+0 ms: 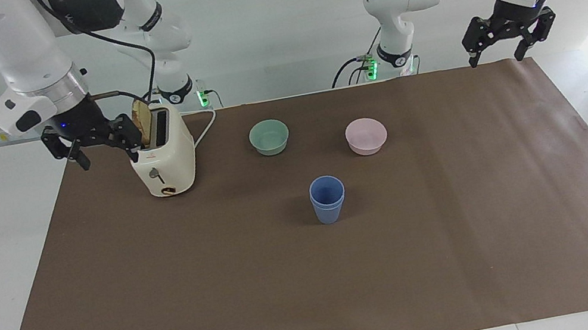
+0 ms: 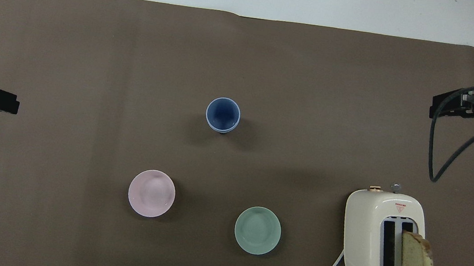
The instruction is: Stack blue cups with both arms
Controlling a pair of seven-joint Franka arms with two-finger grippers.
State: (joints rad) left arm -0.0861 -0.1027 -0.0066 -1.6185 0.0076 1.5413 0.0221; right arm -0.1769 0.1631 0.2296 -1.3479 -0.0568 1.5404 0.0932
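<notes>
Nested blue cups point(image 1: 328, 199) sit (upright) well apart from both tools.

1. The cups point(image 1: 328, 200) stand nested mid-tabletop point(image 1: 467, 255).
2. Two bowls point(image 1: 269, 136) point(image 1: 366, 136) lie nearer the robots.
3. The toaster point(image 1: 164, 160) holds bread point(image 1: 143, 124), toward the right arm's end.

Two blue cups point(image 1: 328, 199) point(image 2: 223, 114), matte, tapered, handleless, nested one inside the other as a single upright stack, mouth up. Inner cup's rim just above the outer's, a thin double edge visible at the top. Standing on the brown mat, near its middle. In the overhead view, stack at about 1 o'clock from the pink bowl point(image 2: 151, 193) and 11 o'clock from the green bowl point(image 2: 257, 230), farther from the robots than both. Touched by nothing.
</notes>
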